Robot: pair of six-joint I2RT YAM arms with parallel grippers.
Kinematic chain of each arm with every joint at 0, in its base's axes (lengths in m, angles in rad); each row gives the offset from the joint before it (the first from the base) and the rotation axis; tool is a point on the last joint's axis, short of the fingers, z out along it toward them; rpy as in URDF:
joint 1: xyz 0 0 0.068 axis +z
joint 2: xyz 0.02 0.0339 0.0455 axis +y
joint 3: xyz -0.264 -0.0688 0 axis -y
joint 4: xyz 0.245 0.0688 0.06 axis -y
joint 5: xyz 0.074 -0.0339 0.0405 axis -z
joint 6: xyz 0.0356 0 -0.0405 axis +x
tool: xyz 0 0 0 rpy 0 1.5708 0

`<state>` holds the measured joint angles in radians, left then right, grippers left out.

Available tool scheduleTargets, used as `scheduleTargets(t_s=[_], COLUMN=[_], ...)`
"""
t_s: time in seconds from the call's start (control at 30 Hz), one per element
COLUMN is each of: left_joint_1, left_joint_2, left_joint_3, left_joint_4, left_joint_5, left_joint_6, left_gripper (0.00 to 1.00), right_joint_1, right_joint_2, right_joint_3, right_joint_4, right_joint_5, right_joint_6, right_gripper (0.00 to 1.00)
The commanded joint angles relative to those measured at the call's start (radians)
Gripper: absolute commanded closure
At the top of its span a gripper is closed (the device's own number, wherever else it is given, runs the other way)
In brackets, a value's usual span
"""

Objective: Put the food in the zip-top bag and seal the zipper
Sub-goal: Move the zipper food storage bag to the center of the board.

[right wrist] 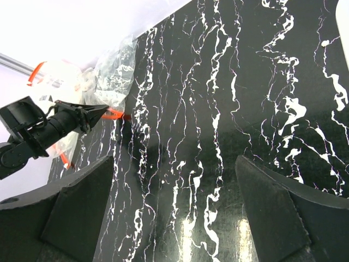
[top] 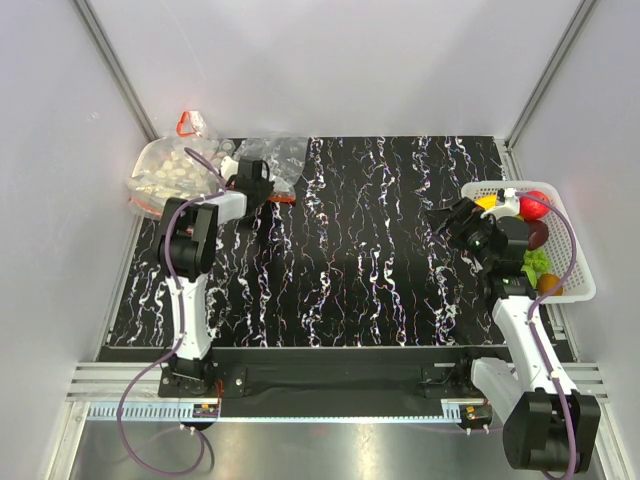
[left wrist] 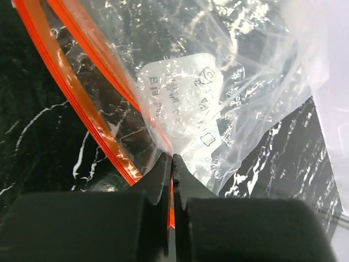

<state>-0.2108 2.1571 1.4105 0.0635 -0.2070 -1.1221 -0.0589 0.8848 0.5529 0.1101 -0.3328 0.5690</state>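
The black tabletop (top: 380, 260) is glossy and veined with white like marble. The two white and black arms are bolted at its near edge.

Well to the right of the small clear crinkly zip-top bag (top: 275, 155), across the tabletop, the right claw (right wrist: 174, 161) hangs above bare marbled surface. Its two broad matte fingers are spread wide and hold nothing. Just beyond it, still farther from the bag, is one white plastic basket (top: 578, 262) with slatted walls. Six pieces of food show in it: a red round one (top: 535, 205), a yellow one (top: 487, 202), a dark maroon one (top: 537, 235), a leafy green one (top: 535, 265), a smooth green one and an orange one (top: 550, 285). The arm partly hides them.

The bag lies at the far left of the tabletop, its thin film creased and glinting, with one white printed label (left wrist: 180, 93) inside. Its zipper (left wrist: 71, 93) shows as two smooth red-orange strips that run apart from each other, so the mouth is parted. The left claw (left wrist: 172, 158) is at the bag's near edge. Its two tapered black fingertips are pressed together with almost no gap, and one zipper strip and some film are pinched between them.

Just left of the bag, against the far left corner, lies one larger clear bag of whitish pieces (top: 170, 175). It has a red loop (top: 187, 123) at its far end.
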Motion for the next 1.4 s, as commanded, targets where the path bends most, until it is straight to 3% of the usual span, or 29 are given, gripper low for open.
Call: scheduleTargets(t_s=[0.0, 0.13, 0.3, 0.5, 0.63, 0.67, 0.73, 0.83, 1.0, 1.1, 1.13, 1.2, 1.27, 1.37], left_joint_1=[-0.01, -0.067, -0.173, -0.433, -0.555, -0.568, -0.593, -0.608, -0.621, -0.622, -0.622, -0.622, -0.622, -0.618], left_joint_2=[-0.087, -0.218, -0.426, -0.539, -0.543, -0.545, -0.562, -0.597, -0.617, -0.6, -0.603, -0.626, -0.695, -0.802], left_joint_3=[-0.056, -0.175, -0.405, -0.415, -0.358, -0.352, -0.361, -0.424, -0.551, -0.587, -0.591, -0.616, -0.663, -0.708], left_joint_4=[0.088, 0.116, 0.203, 0.079, -0.046, -0.06, -0.06, 0.01, 0.136, 0.194, 0.193, 0.194, 0.206, 0.165], left_joint_5=[0.026, 0.011, 0.003, -0.11, -0.221, -0.223, -0.203, -0.047, 0.132, 0.202, 0.202, 0.202, 0.18, 0.091], left_joint_6=[0.045, 0.091, 0.097, 0.241, 0.388, 0.401, 0.441, 0.54, 0.559, 0.567, 0.561, 0.555, 0.544, 0.527], left_gripper=[1.0, 1.0, 1.0, 1.0, 1.0, 1.0, 1.0, 1.0, 0.98, 0.7, 0.42, 0.2, 0.06, 0.03], right_joint_1=[-0.001, -0.001, 0.04, 0.135, 0.204, 0.22, 0.255, 0.287, 0.347, 0.395, 0.406, 0.432, 0.456, 0.487], right_joint_2=[0.019, 0.091, 0.181, 0.272, 0.301, 0.299, 0.295, 0.31, 0.399, 0.439, 0.447, 0.46, 0.465, 0.46], right_joint_3=[0.013, 0.061, 0.054, 0.137, 0.194, 0.2, 0.214, 0.223, 0.249, 0.257, 0.26, 0.268, 0.281, 0.304], right_joint_4=[0.048, -0.015, 0.108, 0.008, -0.041, -0.046, -0.049, -0.05, -0.061, -0.064, -0.064, -0.061, -0.072, -0.105], right_joint_5=[-0.015, -0.041, -0.205, -0.19, -0.229, -0.226, -0.224, -0.201, -0.198, -0.163, -0.157, -0.14, -0.123, -0.08], right_joint_6=[-0.032, -0.055, -0.038, -0.089, -0.135, -0.141, -0.161, -0.172, -0.192, -0.208, -0.212, -0.218, -0.224, -0.245], right_gripper=[0.0, 0.01, 0.08, 0.17, 0.24, 0.3, 0.34, 0.41, 0.29, 0.28, 0.27, 0.27, 0.28, 0.3])
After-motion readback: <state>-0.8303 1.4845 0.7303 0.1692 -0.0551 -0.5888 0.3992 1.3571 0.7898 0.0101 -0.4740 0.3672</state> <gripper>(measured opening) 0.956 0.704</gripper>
